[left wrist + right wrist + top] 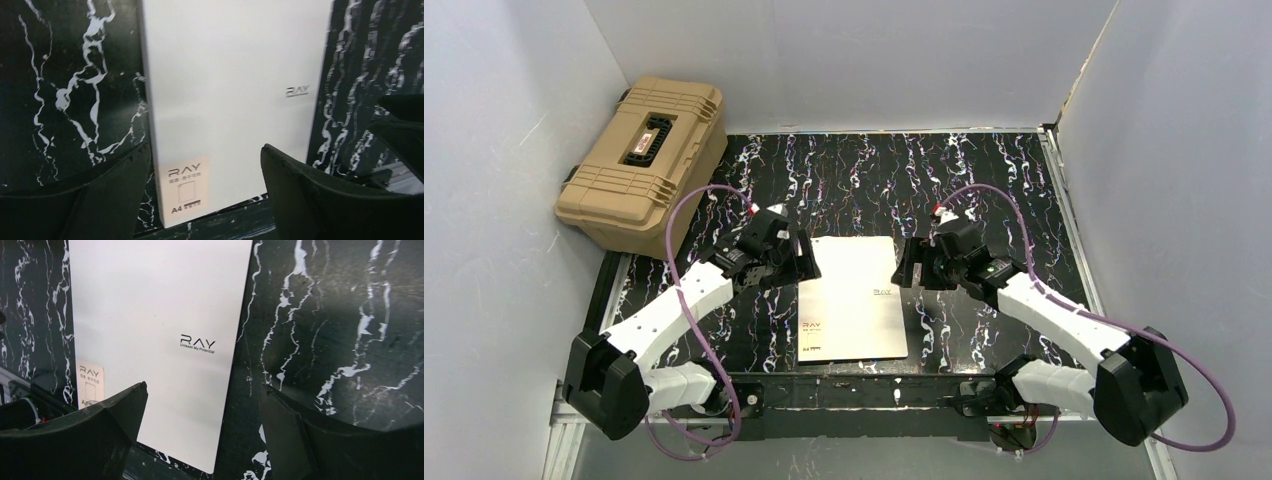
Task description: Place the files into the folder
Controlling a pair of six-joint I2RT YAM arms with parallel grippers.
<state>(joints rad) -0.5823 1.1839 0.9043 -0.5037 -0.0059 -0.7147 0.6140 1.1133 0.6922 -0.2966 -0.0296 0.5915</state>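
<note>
two arms flank one folder point(852, 298) in the top view. it lies flat and closed, cream side up, in the middle of the black marbled table point(984, 180), toward the near edge. its long axis runs near to far, leaning a little left at the far end. a small printed label sits at its near left corner and a small logo sits by its right edge. the left arm rises from the near left base, bends at the elbow and reaches right and far, so the left gripper point(802, 258) hangs at the folder's far left corner. the right arm mirrors it from the near right, with the right gripper point(911, 268) just beside the folder's right edge. a tan case point(644, 160) stands at the far left, well apart from the folder.

left wrist view: the folder point(225, 90) fills the middle and its long side runs up the picture. the label corner, printed "ray" and "a4", shows between the two black fingers. the left gripper point(205, 150) has its jaws spread wide, grasping nothing.

right wrist view: the folder point(150, 315) takes the left half, logo upright, with its right edge running between the fingers. the right gripper point(202, 386) is likewise released, jaws wide over that edge and the table beside it. whether either gripper touches the folder cannot be told.
</note>
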